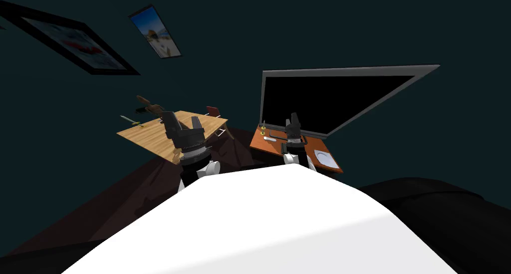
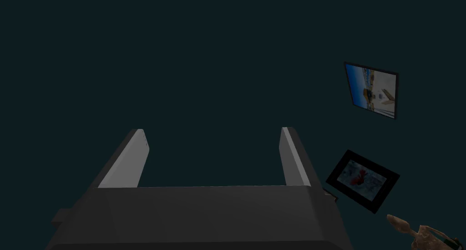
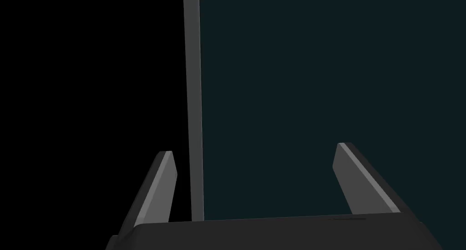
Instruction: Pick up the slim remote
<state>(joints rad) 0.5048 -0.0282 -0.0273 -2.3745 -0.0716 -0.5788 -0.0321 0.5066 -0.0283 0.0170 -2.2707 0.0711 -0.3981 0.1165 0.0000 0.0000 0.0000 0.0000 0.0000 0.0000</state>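
One slim white bar lies near the left end of the orange-brown TV stand [image 1: 259, 145]; it could be the slim remote. My right gripper [image 1: 294, 119] hangs over the stand's middle, right of it, in front of the black TV screen [image 1: 329, 99]. In the right wrist view the right gripper [image 3: 255, 149] is open with nothing between its fingers, facing the TV's grey frame edge [image 3: 193, 101]. My left gripper [image 1: 180, 119] is raised over the wooden table [image 1: 149, 138]; in the left wrist view the left gripper [image 2: 213, 131] is open and empty.
A white plate [image 1: 325, 158] and small yellow-green items [image 1: 263, 129] also sit on the stand. The wooden table carries a thin blade [image 1: 130, 121] and a brown object [image 1: 148, 105]; a red chair stands beside it. The dark shape at my right is part of my own body.
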